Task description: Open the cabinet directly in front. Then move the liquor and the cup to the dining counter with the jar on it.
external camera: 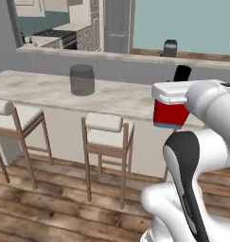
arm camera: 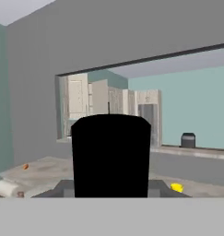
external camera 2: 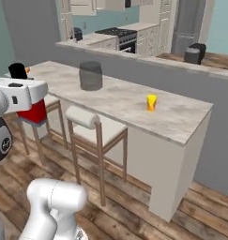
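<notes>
- My gripper [external camera: 175,101] is clamped on the liquor [external camera: 170,113]: its red label hangs below my white hand, and its black cap [external camera: 182,73] sticks up above it.
- From the hand camera, the black cap [arm camera: 110,154] stands right between my fingers and hides the middle of what lies ahead.
- From the right base camera, the red label of the liquor [external camera 2: 34,111] shows under my hand, with the cap [external camera 2: 17,70] above; my gripper [external camera 2: 27,96] is held at about counter height.
- The dining counter [external camera: 40,87] stretches ahead of my gripper and off to its left; the liquor is not resting on it, as far as I can tell.
- The jar [external camera: 82,79] stands on the counter, well apart from my gripper, ahead of it and farther in.
- The cup [external camera 2: 152,102] sits upright on the same counter, well off to the right of my gripper, near the counter's end; the jar [external camera 2: 91,75] stands between the two.
- The cup [arm camera: 177,187] also peeks out low to the right of the cap in the hand camera.
- Two wooden stools [external camera: 107,134] with pale seats stand below the counter's front edge, lower than my gripper.
</notes>
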Robot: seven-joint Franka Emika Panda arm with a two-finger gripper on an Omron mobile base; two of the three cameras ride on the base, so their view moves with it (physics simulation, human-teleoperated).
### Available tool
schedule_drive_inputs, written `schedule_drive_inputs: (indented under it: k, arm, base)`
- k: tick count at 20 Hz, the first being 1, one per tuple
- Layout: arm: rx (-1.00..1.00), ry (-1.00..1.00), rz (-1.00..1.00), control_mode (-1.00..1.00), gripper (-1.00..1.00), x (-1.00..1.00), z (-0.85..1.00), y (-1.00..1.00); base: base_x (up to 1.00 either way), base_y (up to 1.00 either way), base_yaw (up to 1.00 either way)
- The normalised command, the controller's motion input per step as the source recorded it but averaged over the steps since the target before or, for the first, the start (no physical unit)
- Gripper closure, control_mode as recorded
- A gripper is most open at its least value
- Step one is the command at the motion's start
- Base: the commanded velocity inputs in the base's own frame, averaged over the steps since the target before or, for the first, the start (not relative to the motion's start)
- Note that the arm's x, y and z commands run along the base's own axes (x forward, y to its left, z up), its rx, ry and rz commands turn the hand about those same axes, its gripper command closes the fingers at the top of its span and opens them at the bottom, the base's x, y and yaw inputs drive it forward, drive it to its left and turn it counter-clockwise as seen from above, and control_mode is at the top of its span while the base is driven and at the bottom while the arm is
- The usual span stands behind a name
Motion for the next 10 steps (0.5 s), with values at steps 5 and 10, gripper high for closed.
schedule_drive_inputs:
  k: [5,10]
  arm:
    - [0.00,0.00,0.00,1.00,1.00,0.00,0.00,0.00]
    - [0.00,0.00,0.00,1.00,1.00,0.00,0.00,0.00]
  base:
    - [0.07,0.00,-0.38]
    - [0.11,0.00,-0.37]
